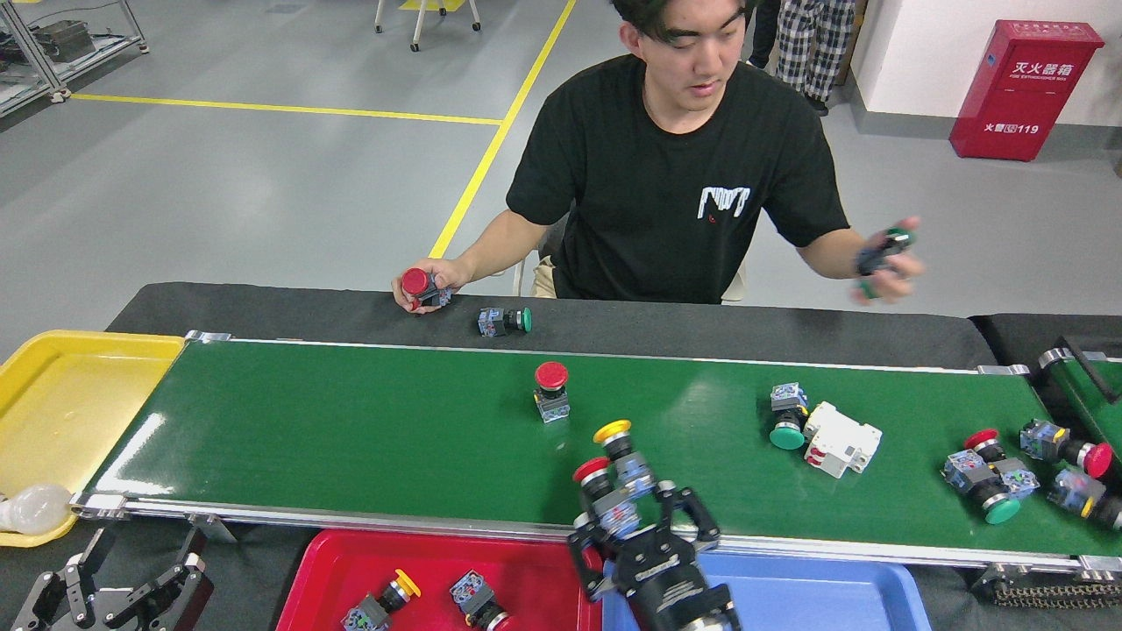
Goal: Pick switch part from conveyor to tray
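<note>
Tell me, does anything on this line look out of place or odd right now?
Yes. A white breaker-like block lies among the push-button switches on the conveyor, and a light bulb sits in the yellow tray. The right gripper holds two switches at once, one red-capped and one yellow-capped.

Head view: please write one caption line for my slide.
Right gripper carries two switch parts from the conveyor toward the red tray; left gripper is open.

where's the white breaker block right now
In the head view the white breaker block lies on the conveyor, right of centre, with a green-capped switch just to its left.
</note>
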